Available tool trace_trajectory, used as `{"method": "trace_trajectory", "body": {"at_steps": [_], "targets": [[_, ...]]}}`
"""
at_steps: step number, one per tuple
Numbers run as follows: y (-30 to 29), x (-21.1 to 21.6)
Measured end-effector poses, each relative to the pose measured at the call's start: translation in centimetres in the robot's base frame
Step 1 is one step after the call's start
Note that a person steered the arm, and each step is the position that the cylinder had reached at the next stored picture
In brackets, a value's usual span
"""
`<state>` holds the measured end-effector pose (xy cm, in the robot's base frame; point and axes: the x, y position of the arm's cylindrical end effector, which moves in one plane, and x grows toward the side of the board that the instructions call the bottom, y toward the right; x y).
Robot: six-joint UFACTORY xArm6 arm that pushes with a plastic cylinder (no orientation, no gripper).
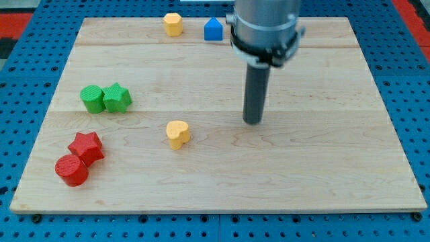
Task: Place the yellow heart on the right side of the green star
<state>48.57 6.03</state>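
The yellow heart [178, 134] lies near the middle of the wooden board [322, 168]. The green star [117, 98] sits at the view's left, touching a green cylinder [92, 99] on its left side. The heart is to the lower right of the star, a clear gap apart. My tip [253, 122] rests on the board to the right of the heart, slightly higher in the view, about a hundred pixels away and touching no block.
A red star [86, 146] and a red cylinder [71, 169] touch each other at the lower left. A yellow hexagonal block [173, 23] and a blue house-shaped block [213, 29] stand at the board's top edge, left of the arm.
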Motion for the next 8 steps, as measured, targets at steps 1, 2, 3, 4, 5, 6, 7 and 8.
{"method": "trace_trajectory", "body": {"at_steps": [1, 2, 3, 4, 5, 6, 7, 8], "targets": [[-0.1, 4.0], [-3.7, 5.0], [-7.9, 5.0], [-6.8, 1.2], [-7.2, 1.9], [-7.4, 2.2], [-10.2, 1.9], [-11.9, 7.1]]}}
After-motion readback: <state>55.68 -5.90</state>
